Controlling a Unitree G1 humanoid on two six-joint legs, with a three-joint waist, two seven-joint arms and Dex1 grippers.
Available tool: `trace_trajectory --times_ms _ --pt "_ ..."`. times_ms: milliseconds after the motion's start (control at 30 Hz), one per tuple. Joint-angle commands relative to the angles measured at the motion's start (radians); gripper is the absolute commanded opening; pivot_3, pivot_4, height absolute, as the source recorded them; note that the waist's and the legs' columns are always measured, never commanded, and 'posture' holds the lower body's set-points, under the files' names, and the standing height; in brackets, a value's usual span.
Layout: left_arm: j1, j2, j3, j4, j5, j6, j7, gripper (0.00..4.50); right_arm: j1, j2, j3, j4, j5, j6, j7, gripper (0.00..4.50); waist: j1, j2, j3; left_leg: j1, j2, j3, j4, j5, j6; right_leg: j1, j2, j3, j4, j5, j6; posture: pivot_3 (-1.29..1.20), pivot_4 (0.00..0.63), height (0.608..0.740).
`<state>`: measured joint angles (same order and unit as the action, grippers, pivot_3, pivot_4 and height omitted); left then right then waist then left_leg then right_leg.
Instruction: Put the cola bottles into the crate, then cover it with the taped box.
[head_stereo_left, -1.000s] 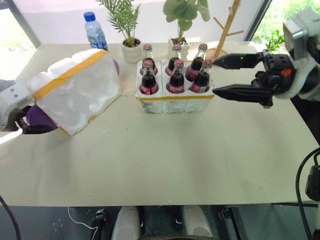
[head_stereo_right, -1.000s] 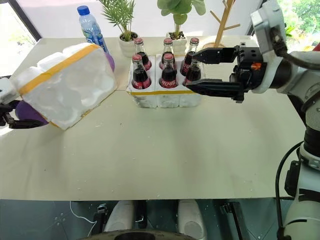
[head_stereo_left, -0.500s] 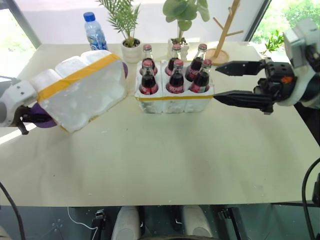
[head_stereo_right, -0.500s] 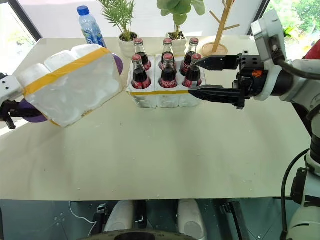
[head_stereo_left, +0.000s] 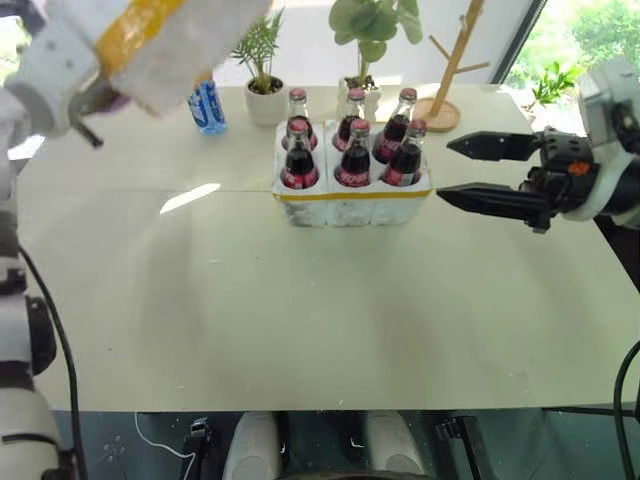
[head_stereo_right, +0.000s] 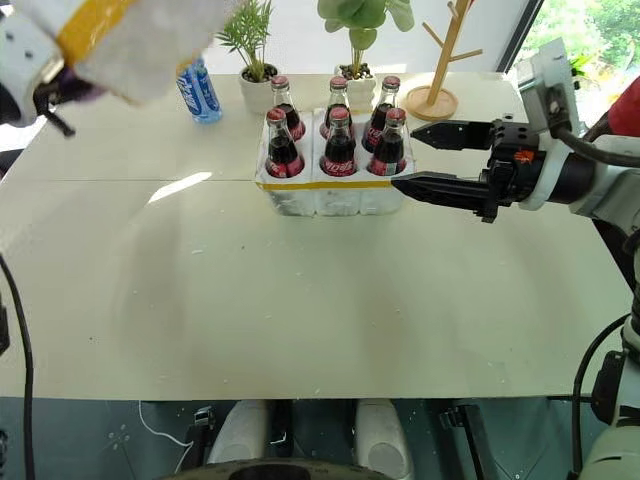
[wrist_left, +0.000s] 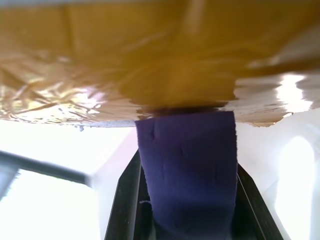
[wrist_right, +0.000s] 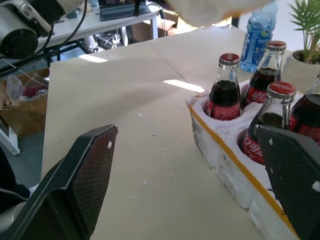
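Observation:
Several cola bottles (head_stereo_left: 354, 160) with red caps stand upright in the wells of the crate (head_stereo_left: 350, 207), a low white foam tray with a yellow band, at the middle back of the table. The taped box (head_stereo_left: 150, 40) hangs high in the air at the far left, white foam with a yellow tape band. My left gripper (wrist_left: 186, 200) is shut on its purple side piece (wrist_left: 186, 160). Just right of the crate, my right gripper (head_stereo_left: 443, 172) hovers open, its fingers (wrist_right: 85, 170) pointing at the bottles with nothing between them.
A clear water bottle (head_stereo_left: 207, 105) with a blue label stands at the back left, under the lifted box. Two potted plants (head_stereo_left: 262, 95) and a wooden branch stand (head_stereo_left: 445, 100) line the table's far edge behind the crate. The pale table (head_stereo_left: 300, 320) stretches wide in front.
My left gripper closed on the purple piece and lifted the taped box off the table, high up at the left. The right gripper drifted slightly to the right, still open.

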<state>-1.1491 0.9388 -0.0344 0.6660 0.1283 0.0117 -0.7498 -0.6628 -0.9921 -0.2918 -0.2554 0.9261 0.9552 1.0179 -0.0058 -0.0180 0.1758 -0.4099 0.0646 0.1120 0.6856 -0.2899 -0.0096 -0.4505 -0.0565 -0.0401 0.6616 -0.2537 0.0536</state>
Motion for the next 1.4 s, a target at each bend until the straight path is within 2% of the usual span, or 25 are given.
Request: trace_trajectory --times_ms 33,167,367,467,600,800,967,1067,1300,1400 --pt "-0.105 -0.062 -0.046 0.017 0.084 -0.166 0.127 0.39 0.003 -0.001 -0.040 -0.039 0.021 -0.013 -0.024 4.50 0.001 0.000 0.000 0.000 0.000 0.000 0.000 0.000 0.000 0.000 0.000 0.000 0.000 0.000 0.000 0.00 0.150 0.740" --pt "-0.152 -0.140 -0.128 0.035 0.180 -0.299 0.191 0.39 0.028 0.008 -0.051 -0.063 0.031 -0.012 -0.051 4.50 0.004 0.000 0.000 0.000 0.000 0.000 0.000 0.000 0.000 0.000 0.000 0.000 0.000 0.000 0.000 0.00 0.150 0.740" --pt "-0.158 -0.194 -0.227 0.074 0.331 -0.464 0.331 0.39 0.069 0.009 -0.080 -0.098 0.063 -0.008 -0.099 4.50 0.001 0.000 0.000 0.001 0.000 0.000 0.000 0.000 -0.001 0.000 0.001 0.000 0.000 0.000 0.000 0.00 0.150 0.740" --pt "-0.150 -0.201 -0.294 0.098 0.442 -0.526 0.417 0.39 0.086 0.007 -0.095 -0.112 0.076 -0.005 -0.121 4.50 -0.001 0.000 0.000 0.001 0.000 0.000 0.000 0.000 0.000 0.000 0.000 0.000 0.000 0.000 0.000 0.00 0.150 0.740" --pt "-0.122 -0.216 -0.335 0.099 0.507 -0.535 0.459 0.39 0.100 0.005 -0.108 -0.121 0.093 -0.006 -0.146 4.50 0.000 0.000 0.000 0.001 0.000 0.000 0.000 0.000 0.000 0.000 0.000 0.000 0.000 0.000 0.000 0.00 0.150 0.740" --pt "-0.050 -0.171 -0.394 0.039 0.648 -0.565 0.546 0.39 0.113 0.008 -0.113 -0.132 0.108 -0.010 -0.176 4.50 -0.004 0.000 0.000 0.001 0.000 0.000 0.000 0.000 0.000 0.000 0.001 0.000 0.001 0.000 0.000 0.00 0.150 0.740" --pt "-0.005 -0.168 -0.386 0.012 0.638 -0.574 0.515 2.87 0.112 0.011 -0.104 -0.127 0.110 -0.015 -0.187 4.50 -0.002 0.000 0.000 0.001 0.000 0.000 0.000 0.000 0.000 0.000 0.000 0.000 0.001 0.000 0.000 0.00 0.150 0.740" --pt "0.063 -0.137 -0.352 -0.061 0.563 -0.601 0.442 4.35 0.132 0.007 -0.100 -0.118 0.097 -0.021 -0.180 4.50 -0.003 0.000 0.000 0.001 0.000 0.000 0.000 0.000 0.000 0.000 0.000 0.000 0.001 0.000 0.000 0.00 0.150 0.740" --pt "0.273 -0.053 -0.158 -0.289 0.203 -0.487 0.184 4.35 0.173 0.002 -0.109 -0.095 0.073 -0.027 -0.185 4.50 -0.005 0.000 0.000 0.001 0.001 -0.001 0.000 0.001 -0.002 0.000 0.000 0.000 0.002 0.000 0.000 0.00 0.150 0.740" --pt "0.393 0.005 -0.038 -0.410 -0.084 -0.270 -0.048 4.35 0.207 -0.013 -0.110 -0.080 0.046 -0.041 -0.161 4.50 -0.007 0.000 0.000 0.001 0.001 -0.001 0.001 0.002 -0.002 0.001 0.000 0.001 0.002 0.000 0.000 0.00 0.150 0.740"
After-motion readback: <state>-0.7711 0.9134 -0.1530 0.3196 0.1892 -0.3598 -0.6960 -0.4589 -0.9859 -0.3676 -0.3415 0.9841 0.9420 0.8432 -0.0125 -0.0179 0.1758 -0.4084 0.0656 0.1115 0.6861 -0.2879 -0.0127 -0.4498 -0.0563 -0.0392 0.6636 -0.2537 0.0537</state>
